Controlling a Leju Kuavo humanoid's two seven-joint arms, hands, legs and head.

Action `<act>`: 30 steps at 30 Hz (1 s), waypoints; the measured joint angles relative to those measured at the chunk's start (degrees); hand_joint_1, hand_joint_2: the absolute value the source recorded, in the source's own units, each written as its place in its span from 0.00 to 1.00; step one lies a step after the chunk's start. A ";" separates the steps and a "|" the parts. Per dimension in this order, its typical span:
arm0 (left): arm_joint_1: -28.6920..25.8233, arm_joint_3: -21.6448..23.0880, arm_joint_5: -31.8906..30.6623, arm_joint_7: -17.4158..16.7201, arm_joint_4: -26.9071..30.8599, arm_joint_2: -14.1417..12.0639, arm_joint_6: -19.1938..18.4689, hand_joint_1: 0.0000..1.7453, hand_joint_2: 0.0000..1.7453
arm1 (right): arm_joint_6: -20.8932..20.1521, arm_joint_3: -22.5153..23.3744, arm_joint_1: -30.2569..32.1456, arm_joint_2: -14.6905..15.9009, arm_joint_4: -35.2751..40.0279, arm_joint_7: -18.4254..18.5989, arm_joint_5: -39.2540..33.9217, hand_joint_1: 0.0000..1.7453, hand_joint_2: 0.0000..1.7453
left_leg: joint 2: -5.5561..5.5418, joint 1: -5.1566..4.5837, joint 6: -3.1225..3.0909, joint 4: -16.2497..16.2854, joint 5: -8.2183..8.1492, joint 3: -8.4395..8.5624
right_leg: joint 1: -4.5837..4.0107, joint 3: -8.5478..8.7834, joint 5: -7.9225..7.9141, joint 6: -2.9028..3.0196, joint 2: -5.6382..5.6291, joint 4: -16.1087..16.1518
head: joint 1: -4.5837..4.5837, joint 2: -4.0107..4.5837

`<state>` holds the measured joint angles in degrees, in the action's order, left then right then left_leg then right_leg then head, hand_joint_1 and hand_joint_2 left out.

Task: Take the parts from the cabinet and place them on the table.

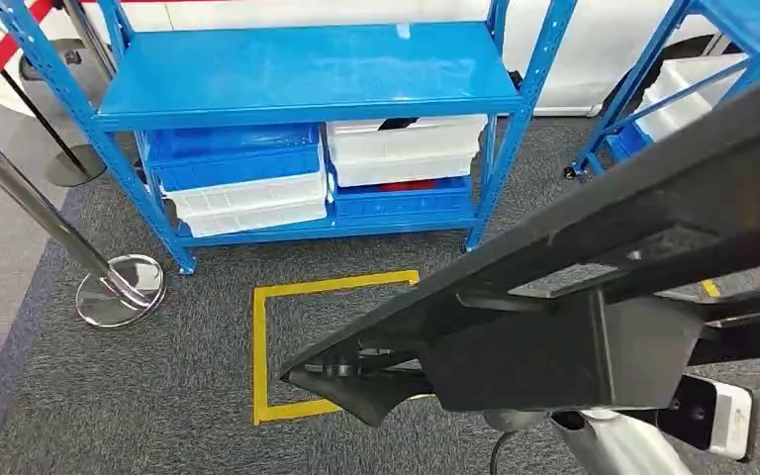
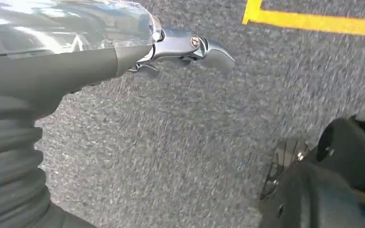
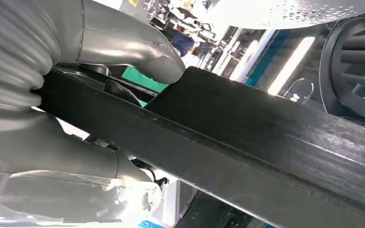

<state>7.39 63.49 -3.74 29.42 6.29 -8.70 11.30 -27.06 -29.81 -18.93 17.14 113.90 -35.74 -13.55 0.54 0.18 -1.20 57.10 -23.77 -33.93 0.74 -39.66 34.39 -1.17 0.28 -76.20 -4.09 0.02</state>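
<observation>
Head view, I'm seeing my right hand (image 3: 100, 109) gripping a long black part (image 1: 594, 247) above the carpet (image 1: 158, 396), left hand (image 2: 180, 50) hanging with nothing in it, fingers apart.

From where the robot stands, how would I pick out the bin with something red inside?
Find the blue shelving rack straight ahead and look at its bottom shelf. On the right, under a white bin, sits a blue bin; it alone shows something red inside.
</observation>
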 joint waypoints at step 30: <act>-0.14 1.03 0.00 -2.69 -0.07 -0.46 1.03 0.00 1.00 | 3.02 0.85 -1.13 4.15 0.22 0.00 -1.16 0.97 1.00 | -0.02 -0.02 0.08 -1.19 -2.65 4.17 | 0.09 -3.46 -1.90 -0.14 0.06 -0.06 | 0.00 0.00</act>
<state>7.25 64.52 -3.74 26.73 6.23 -9.16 12.33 -24.04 -28.96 -20.06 21.29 114.12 -35.74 -14.71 0.52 0.16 -1.12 55.90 -26.43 -29.76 0.83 -43.12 32.49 -1.30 0.34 -76.27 -4.09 0.02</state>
